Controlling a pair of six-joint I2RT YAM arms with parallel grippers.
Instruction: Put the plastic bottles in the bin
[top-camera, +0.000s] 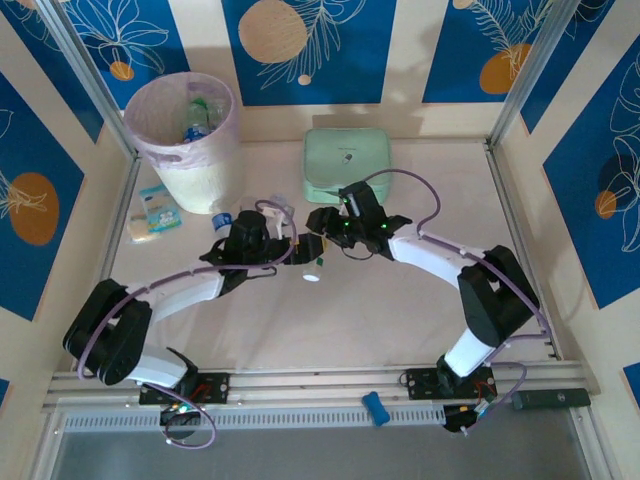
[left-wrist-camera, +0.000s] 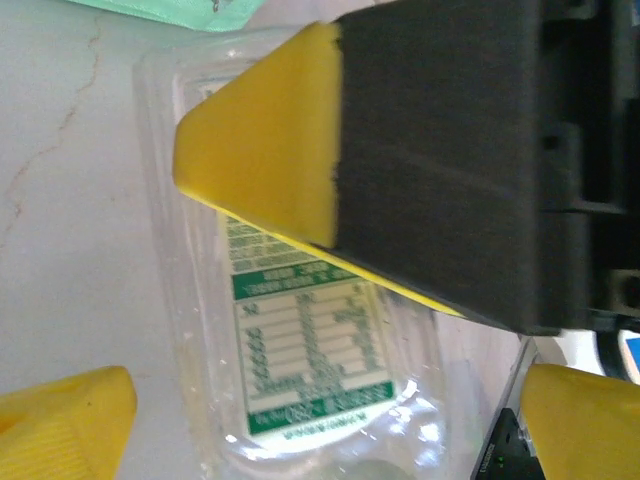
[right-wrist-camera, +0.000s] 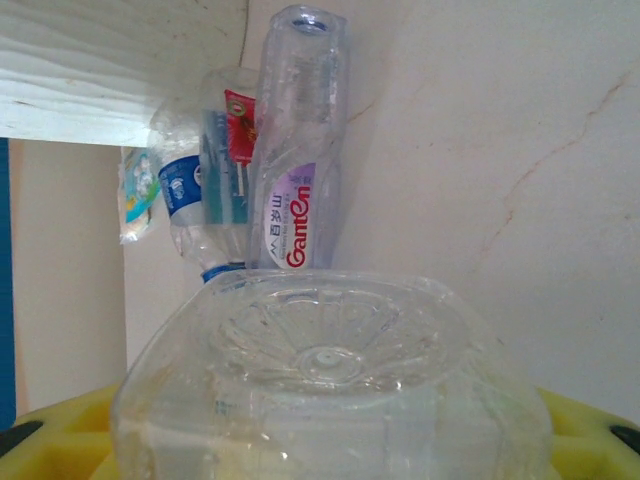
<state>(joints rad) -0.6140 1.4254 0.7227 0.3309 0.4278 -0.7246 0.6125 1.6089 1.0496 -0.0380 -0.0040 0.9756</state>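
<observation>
A clear plastic bottle sits between the two arms near the middle of the table, well apart from the bin at the far left corner. In the right wrist view its ribbed base faces the camera, and its long axis runs across that gripper, neck end toward the front of the table. The left wrist view shows its side with a green and white label, the length running top to bottom. The right gripper pinches this bottle, yellow fingers against both sides. The left gripper faces it from the other side with fingers spread wide on either side of the bottle. Beyond it, two more bottles lie on the table near the bin's foot: a clear one with a purple label, base pointing away, and one with a blue label, blue cap toward the arms. More bottles lie inside the bin. A flat packet lies left of the bin's base; a mint green case sits at the back.
</observation>
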